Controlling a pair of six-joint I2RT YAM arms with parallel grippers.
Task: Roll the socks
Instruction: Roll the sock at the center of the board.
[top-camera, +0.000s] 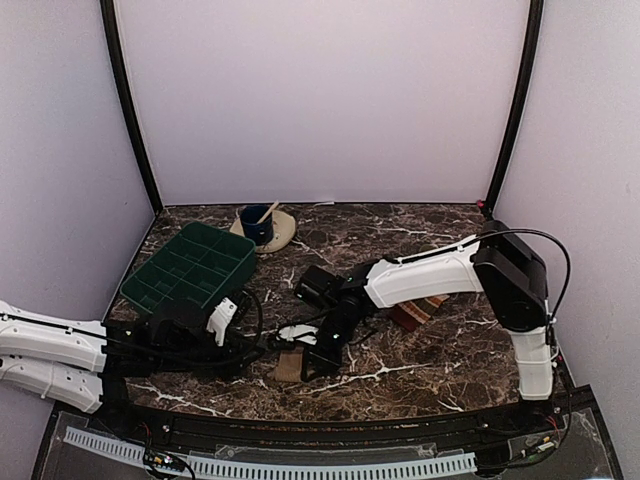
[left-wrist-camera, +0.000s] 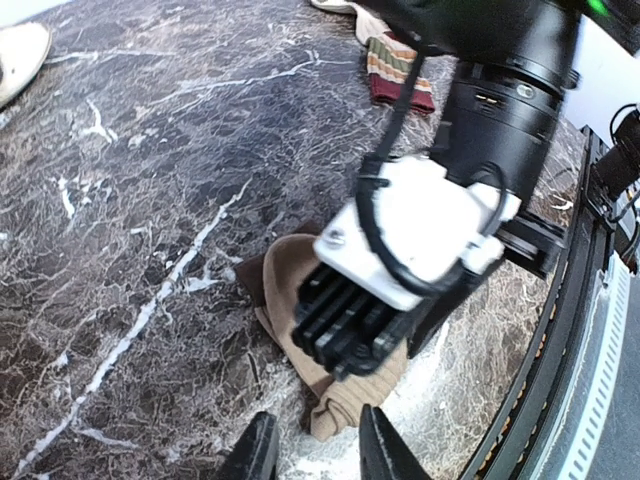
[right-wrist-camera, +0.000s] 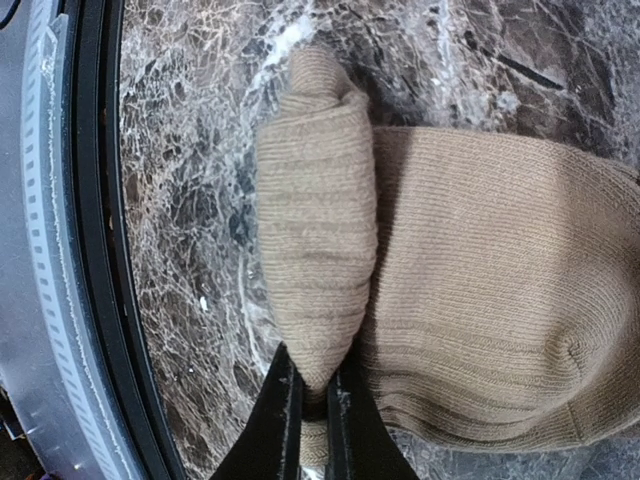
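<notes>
Right fingers (right-wrist-camera: 280, 430) narrow, pinching rolled fold of plain tan sock (right-wrist-camera: 480, 300) on tabletop (right-wrist-camera: 190, 200) near front edge. Left fingers (left-wrist-camera: 258, 455) parted, sock end just ahead of them. Striped sock (left-wrist-camera: 395, 72) well apart.

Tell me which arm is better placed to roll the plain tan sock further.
Right. The right gripper is shut on the rolled end of the plain tan sock, so it can likely turn the roll onward. The left gripper hovers open just short of the sock, holding nothing.

Top view overlooks the table (top-camera: 430, 370); both close wrist views share the tan sock (right-wrist-camera: 480, 300).
</notes>
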